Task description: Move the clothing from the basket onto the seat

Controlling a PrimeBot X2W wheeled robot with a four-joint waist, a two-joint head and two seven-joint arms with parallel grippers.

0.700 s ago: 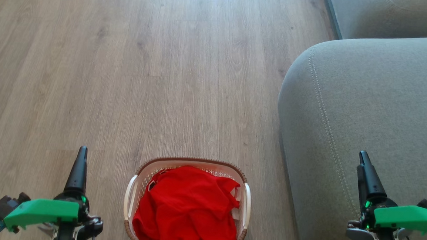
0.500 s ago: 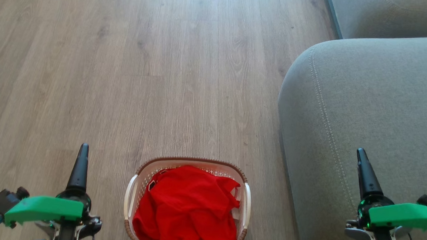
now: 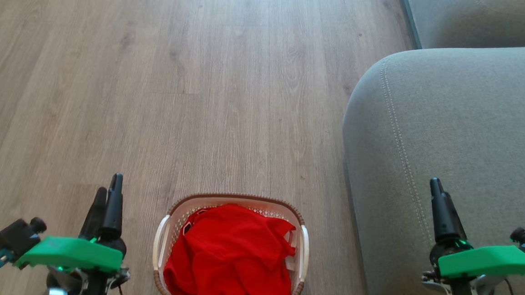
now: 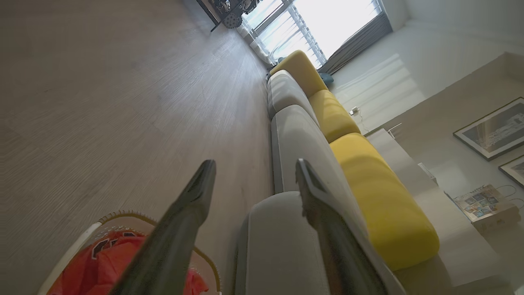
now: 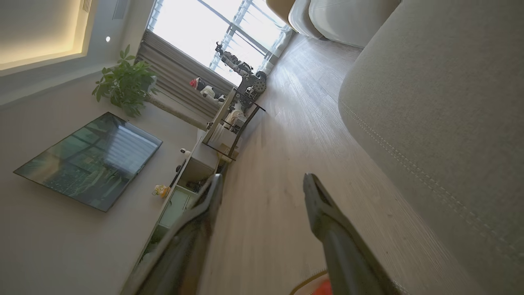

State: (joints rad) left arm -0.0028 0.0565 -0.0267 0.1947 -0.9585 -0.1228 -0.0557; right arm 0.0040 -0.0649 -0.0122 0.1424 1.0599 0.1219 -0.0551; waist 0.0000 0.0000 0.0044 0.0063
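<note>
Head view: left tool and right tool spread empty, flanking basket beside seat.

Pale wood-plank floor, white brown-rimmed basket directly on it, grey seat near the basket

The clothing is bright red and soft, and it lies crumpled in a heap that fills the basket. The basket is white perforated plastic with a brown woven-look rim and white side handles. It stands upright on the floor, near the grey seat with its double light stitching.
</note>
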